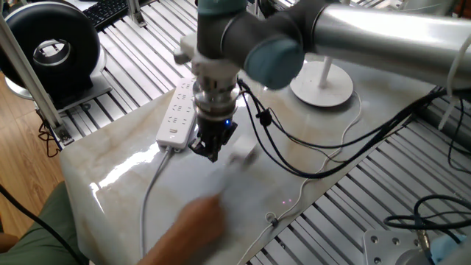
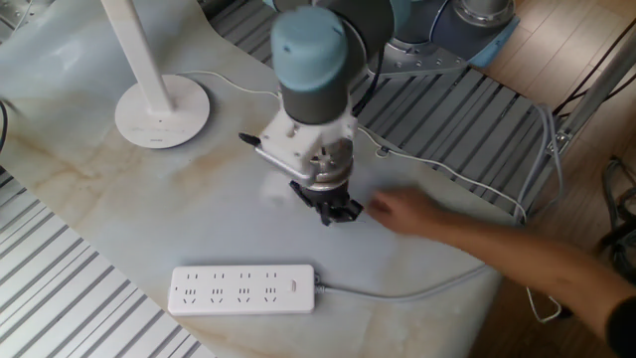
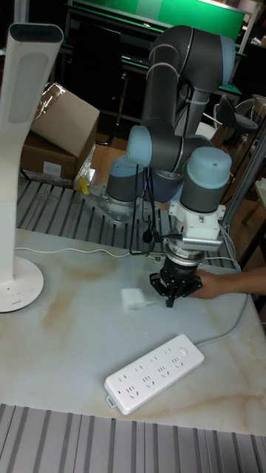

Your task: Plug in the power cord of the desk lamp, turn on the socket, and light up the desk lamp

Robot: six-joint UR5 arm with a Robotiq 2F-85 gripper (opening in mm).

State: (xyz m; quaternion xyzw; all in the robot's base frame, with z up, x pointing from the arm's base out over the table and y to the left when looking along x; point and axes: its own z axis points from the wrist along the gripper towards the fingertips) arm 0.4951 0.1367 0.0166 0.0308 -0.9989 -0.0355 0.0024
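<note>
Glossy marble-look table [image 1: 140, 158], white plastic socket [image 3: 154, 372].

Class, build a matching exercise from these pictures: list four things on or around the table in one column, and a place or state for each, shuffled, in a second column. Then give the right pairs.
Things:
1. desk lamp
2. socket
3. gripper
4. person's hand

Places or states:
A. reaching in over the table beside the gripper
B. lying flat with nothing plugged into it
C. pointing down just above the tabletop
D. standing on its round base at the table's far corner

Pairs: 1-D, 2-B, 3-C, 4-A
</note>
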